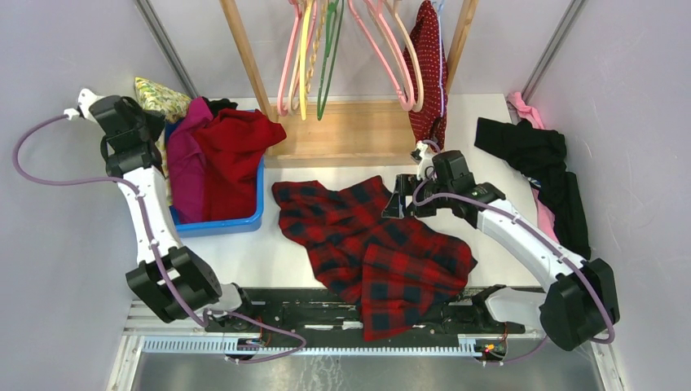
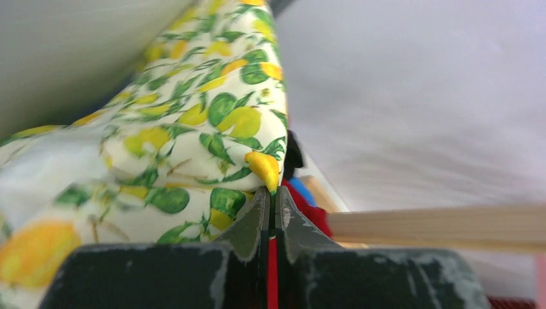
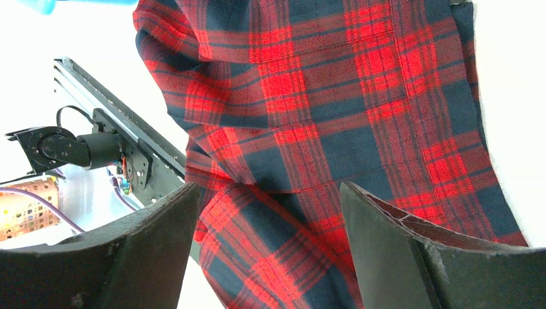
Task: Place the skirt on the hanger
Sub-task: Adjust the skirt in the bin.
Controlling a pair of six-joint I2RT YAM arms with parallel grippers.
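The dark-red, white-dotted cloth skirt [image 1: 424, 81] hangs from the wooden rack [image 1: 346, 130], behind and above the right pincer [image 1: 398, 196], its hem close to that arm's wrist. A thin pale lilac-blue wire hanger [image 1: 441, 45] barely shows along the skirt's edge. The right pincer [image 3: 269, 190] is spread wide and faces away from the skirt, over a red-and-black plaid garment [image 1: 375, 244] lying on the white worktop [image 1: 261, 252]. The left pincer [image 2: 272, 193], well apart from the skirt, is pressed together with its tips at a lemon-print cloth [image 2: 193, 129].

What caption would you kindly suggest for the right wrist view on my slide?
Open right gripper poised over the red-and-black plaid garment, fingers spread wide and holding nothing.
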